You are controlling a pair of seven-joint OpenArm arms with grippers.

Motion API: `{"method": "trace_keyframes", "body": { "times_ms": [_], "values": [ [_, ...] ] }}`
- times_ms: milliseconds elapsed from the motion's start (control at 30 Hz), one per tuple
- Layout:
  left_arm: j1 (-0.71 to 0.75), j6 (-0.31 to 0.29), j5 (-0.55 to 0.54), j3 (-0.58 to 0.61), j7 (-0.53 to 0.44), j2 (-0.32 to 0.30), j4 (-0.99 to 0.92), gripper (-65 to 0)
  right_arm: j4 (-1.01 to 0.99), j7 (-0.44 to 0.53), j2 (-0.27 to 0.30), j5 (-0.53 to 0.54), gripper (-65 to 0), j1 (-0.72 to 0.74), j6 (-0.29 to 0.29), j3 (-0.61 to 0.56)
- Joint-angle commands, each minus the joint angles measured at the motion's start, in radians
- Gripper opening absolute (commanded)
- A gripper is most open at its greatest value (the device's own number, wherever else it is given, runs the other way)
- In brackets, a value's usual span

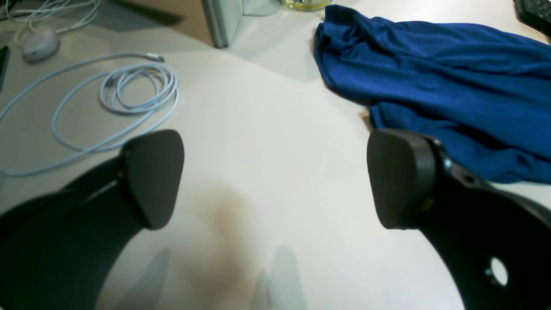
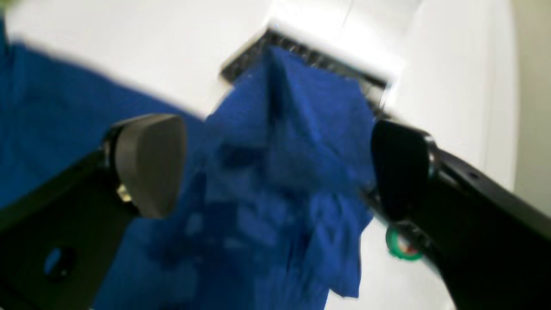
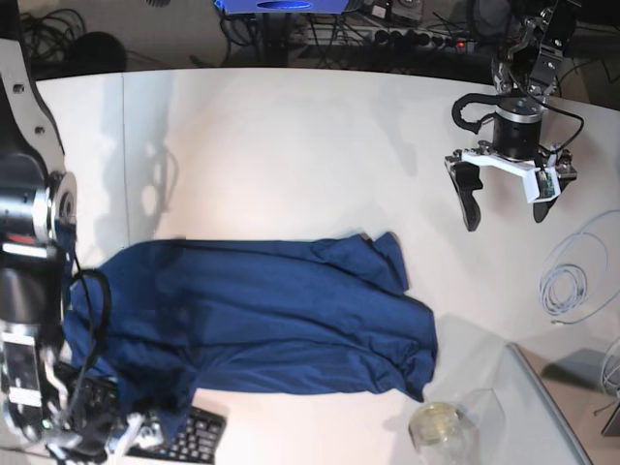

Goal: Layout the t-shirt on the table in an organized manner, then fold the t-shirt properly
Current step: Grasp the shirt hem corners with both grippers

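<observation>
White bench (image 3: 291, 145) carries the t-shirt (image 3: 262, 325), rumpled, one end draped over the keyboard (image 3: 189, 441) | our left gripper (image 3: 504, 199) hangs wide open over bare bench, holding nothing | our right gripper (image 2: 275, 168) is well above bunched cloth, jaws apart, ungripped, seemingly placed to spread it.

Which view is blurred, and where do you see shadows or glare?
Right wrist view: motion blur smears the t-shirt and keyboard, and the table is overexposed. Left wrist view: mostly sharp, soft shadows under the open left gripper. Base view: sharp, with arm shadows on the white top.
</observation>
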Motion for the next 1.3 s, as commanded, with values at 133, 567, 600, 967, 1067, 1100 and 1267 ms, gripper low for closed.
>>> {"method": "trace_keyframes", "body": {
  "times_ms": [133, 567, 600, 967, 1067, 1100, 1267],
  "values": [
    [-0.003, 0.003, 0.006, -0.005, -0.029, 0.001, 0.012, 0.0, 0.367, -0.040, 0.053, 0.043, 0.0, -0.252, 0.034, 0.156],
    [-0.047, 0.003, 0.006, -0.005, -0.029, 0.022, -0.080, 0.0, 0.155, -0.075, -0.030, 0.046, -0.3, -0.414, -0.004, 0.420],
    [-0.049, 0.003, 0.006, -0.007, -0.029, 0.033, -0.086, 0.0, 0.112, -0.038, -0.030, 0.046, -0.3, -0.405, -0.021, 0.420],
    [-0.232, 0.003, 0.001, 0.216, -0.027, 0.080, -0.221, 0.0, -0.210, 0.166, -0.026, 0.046, -17.1, -0.310, -0.026, 0.418],
    [-0.316, 0.005, 0.001, 0.256, -0.027, 0.128, -0.309, 0.0, -0.216, 0.163, -0.026, 0.046, -45.6, -0.305, -0.026, 0.418],
    [-0.345, 0.005, 0.001, 0.266, -0.027, 0.146, -0.341, 0.0, -0.215, 0.163, -0.026, 0.046, -55.2, -0.305, -0.026, 0.418],
    [-0.488, 0.005, 0.001, 0.380, -0.027, 0.223, -0.499, 0.0, -0.215, 0.144, -0.026, 0.046, -63.2, -0.308, -0.026, 0.418]
  ]
}}
